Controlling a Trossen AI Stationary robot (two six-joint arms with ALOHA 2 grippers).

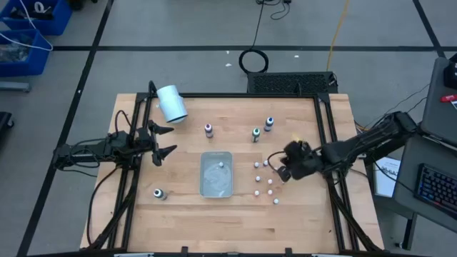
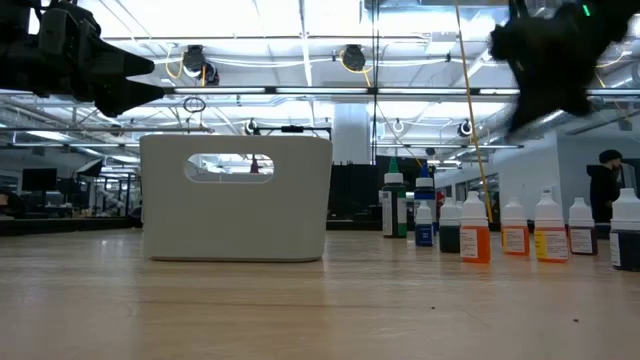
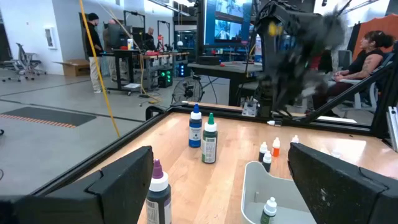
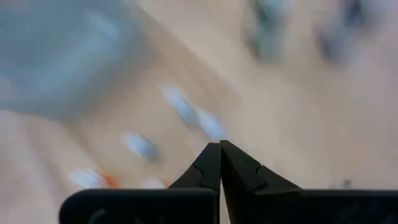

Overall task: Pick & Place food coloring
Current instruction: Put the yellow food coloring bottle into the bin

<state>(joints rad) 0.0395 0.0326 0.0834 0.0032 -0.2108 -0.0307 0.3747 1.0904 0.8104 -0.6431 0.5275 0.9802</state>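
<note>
High view, worked from the near edge of the worktop [image 1: 235,235] toward the far edge. Progress: early. One food coloring bottle [image 1: 221,165] sits inside the grey tray [image 1: 216,174] at mid-worktop; the left wrist view confirms a single small dark-bodied bottle with a white cap in the tray [image 3: 273,193], nothing else visible in it. Everything else remains outside. Nearest: a lone dark-topped bottle [image 1: 158,193] at the front left, well apart from the tray. Right of the tray, a loose cluster of white-capped bottles [image 1: 265,182] stands on the bare wood; in the low view these show orange, yellow and dark bodies [image 2: 520,232]. The right gripper [image 1: 280,170] hangs above this cluster, jaws pressed fully together with nothing between them (right wrist view, blurred), so no pick is in hand. Judgement: it needs to spread its jaws before taking the next bottle. Left gripper [image 1: 166,143] waits at the left side, jaws spread wide, empty. Farther back: a purple-topped bottle [image 1: 208,130], a green-topped one [image 1: 255,134] and a blue-topped one [image 1: 269,123], all upright. Farthest: a big white cylinder [image 1: 171,103] lying on its side at the back left; contents cannot be told.
</note>
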